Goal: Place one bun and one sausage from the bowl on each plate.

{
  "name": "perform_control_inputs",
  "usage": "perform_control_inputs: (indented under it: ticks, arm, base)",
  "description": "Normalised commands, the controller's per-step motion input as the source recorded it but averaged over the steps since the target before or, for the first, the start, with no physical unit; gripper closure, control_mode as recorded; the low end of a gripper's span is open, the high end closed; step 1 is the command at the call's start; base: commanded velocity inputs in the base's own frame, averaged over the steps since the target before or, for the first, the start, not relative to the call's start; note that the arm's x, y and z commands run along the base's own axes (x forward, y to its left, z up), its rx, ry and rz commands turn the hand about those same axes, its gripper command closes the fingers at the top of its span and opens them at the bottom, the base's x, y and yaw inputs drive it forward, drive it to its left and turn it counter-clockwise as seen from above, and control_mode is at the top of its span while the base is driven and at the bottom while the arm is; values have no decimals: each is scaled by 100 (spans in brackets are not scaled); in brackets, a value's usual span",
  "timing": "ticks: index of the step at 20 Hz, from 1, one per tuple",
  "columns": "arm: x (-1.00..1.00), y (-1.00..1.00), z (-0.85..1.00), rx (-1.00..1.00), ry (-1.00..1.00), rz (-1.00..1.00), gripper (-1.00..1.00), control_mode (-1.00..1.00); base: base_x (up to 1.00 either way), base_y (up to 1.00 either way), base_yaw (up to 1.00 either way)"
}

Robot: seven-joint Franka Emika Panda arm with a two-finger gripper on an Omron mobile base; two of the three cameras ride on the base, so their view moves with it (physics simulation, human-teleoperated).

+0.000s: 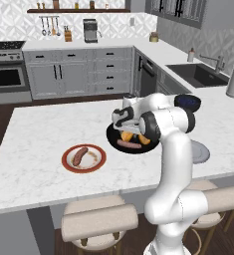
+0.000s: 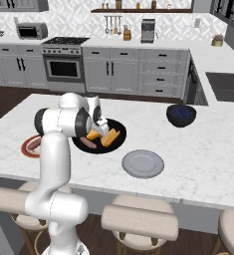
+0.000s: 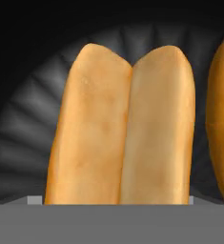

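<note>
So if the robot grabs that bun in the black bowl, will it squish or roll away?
The bun is long with a split down the middle, so it looks soft and may dent a little if squeezed hard. It looks puffy, so probably light for its size. Its sides are rounded, so a push might rock it, but the black bowl curves up around it and should stop it rolling far.

Two base cameras are looking forward and down from behind the arm, left and right, both taking in the black bowl (image 1: 133, 142) beneath the pincer; the hand camera is peering very close onto a split bun (image 3: 125, 128), perhaps directly below the pincer.
</note>
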Motion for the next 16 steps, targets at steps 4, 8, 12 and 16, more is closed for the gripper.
perform_control_inputs:
  ticks: [4,8,12,16]
  arm:
    - [-2,0,0,7,-9,4,100,-100]
    - [-40,0,65,5,-18,0,100,-100]
    - [-80,36,100,6,-14,0,100,-100]
    - [-97,78,100,1,4,0,100,-100]
  base:
    - [0,0,0]
    - [0,0,0]
    - [0,0,0]
    - [0,0,0]
